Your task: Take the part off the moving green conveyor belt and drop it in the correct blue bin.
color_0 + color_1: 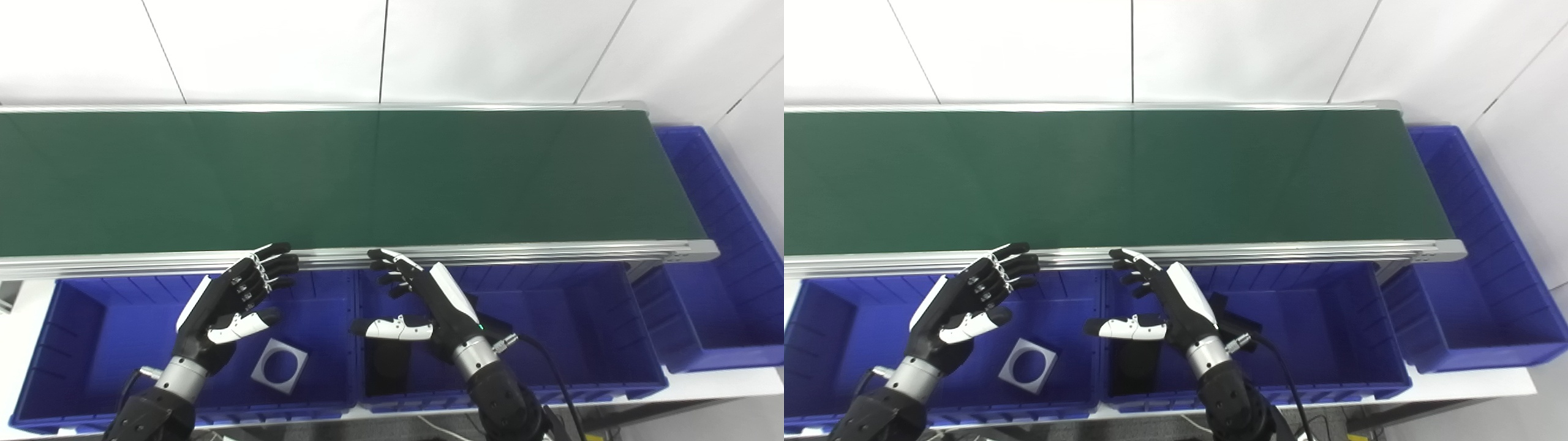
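Note:
The green conveyor belt (343, 177) runs across the view and carries no part. My left hand (236, 300) hovers open over the left blue bin (79, 318), fingertips near the belt's front rail. A grey square part with a round hole (280, 365) lies on that bin's floor, just right of the left hand. My right hand (422, 300) is open over the middle blue bin (569, 324), thumb pointing left. A dark part (387, 366) lies in the middle bin, partly hidden under the right hand.
A third blue bin (716, 245) stands at the right end of the belt. The aluminium front rail (520, 252) runs just beyond both hands. A black cable (551, 367) trails from the right wrist. White wall panels stand behind the belt.

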Available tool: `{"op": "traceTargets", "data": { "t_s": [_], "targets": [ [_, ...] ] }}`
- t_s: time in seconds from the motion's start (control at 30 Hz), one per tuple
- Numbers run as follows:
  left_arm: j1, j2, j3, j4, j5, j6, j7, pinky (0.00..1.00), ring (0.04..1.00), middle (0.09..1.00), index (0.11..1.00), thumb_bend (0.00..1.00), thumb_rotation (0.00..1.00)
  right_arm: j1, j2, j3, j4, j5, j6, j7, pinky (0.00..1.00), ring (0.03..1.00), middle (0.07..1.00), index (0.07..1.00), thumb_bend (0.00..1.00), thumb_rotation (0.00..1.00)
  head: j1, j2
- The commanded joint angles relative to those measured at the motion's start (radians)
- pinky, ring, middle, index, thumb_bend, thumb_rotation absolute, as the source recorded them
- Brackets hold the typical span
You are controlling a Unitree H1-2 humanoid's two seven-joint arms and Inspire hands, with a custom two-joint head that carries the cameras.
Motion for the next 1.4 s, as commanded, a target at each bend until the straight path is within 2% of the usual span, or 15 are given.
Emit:
{"op": "traceTargets", "data": {
  "t_s": [0.0,0.2,0.37,0.53,0.57,0.77,1.07,1.37],
  "targets": [
    [-0.008,-0.005,-0.007,-0.003,0.008,-0.051,-0.007,0.75,0.781,0.776,0.797,1.00,0.37,-0.016,0.015,-0.003,-0.003,0.046,-0.094,-0.018,0.68,0.777,0.844,0.883,0.87,0.45,0.015,-0.008],
    [-0.007,-0.021,-0.018,0.020,0.027,-0.070,0.001,0.77,0.796,0.796,0.800,1.00,0.37,-0.015,0.003,-0.018,0.072,0.142,-0.170,-0.008,0.73,0.813,0.863,0.894,0.89,0.43,0.037,-0.040],
    [-0.005,-0.035,-0.024,0.045,0.051,-0.096,0.010,0.76,0.788,0.793,0.807,1.00,0.36,-0.018,-0.012,-0.045,0.145,0.210,-0.246,-0.003,0.75,0.832,0.874,0.907,0.92,0.45,0.078,-0.083],
    [-0.005,-0.049,-0.029,0.072,0.064,-0.120,0.020,0.77,0.804,0.804,0.821,1.00,0.32,-0.014,-0.017,-0.067,0.188,0.224,-0.312,-0.019,0.76,0.825,0.866,0.908,0.87,0.56,0.103,-0.115],
    [-0.005,-0.050,-0.031,0.078,0.066,-0.121,0.022,0.77,0.804,0.804,0.822,1.00,0.32,-0.012,-0.017,-0.072,0.195,0.226,-0.323,-0.024,0.76,0.824,0.865,0.908,0.87,0.56,0.111,-0.130],
    [-0.009,-0.057,-0.032,0.101,0.082,-0.124,0.032,0.81,0.862,0.856,0.851,1.00,0.33,-0.009,-0.011,-0.093,0.233,0.250,-0.396,-0.030,0.75,0.808,0.845,0.882,0.78,0.54,0.124,-0.152],
    [-0.016,-0.063,-0.035,0.122,0.101,-0.140,0.041,0.81,0.857,0.860,0.866,1.00,0.32,-0.013,-0.008,-0.104,0.262,0.250,-0.450,-0.036,0.74,0.799,0.832,0.869,0.76,0.50,0.143,-0.174],
    [-0.021,-0.069,-0.039,0.147,0.095,-0.157,0.042,0.81,0.847,0.846,0.862,1.00,0.31,-0.011,-0.014,-0.103,0.263,0.235,-0.453,-0.040,0.74,0.796,0.831,0.872,0.76,0.47,0.138,-0.197]
  ]
}}
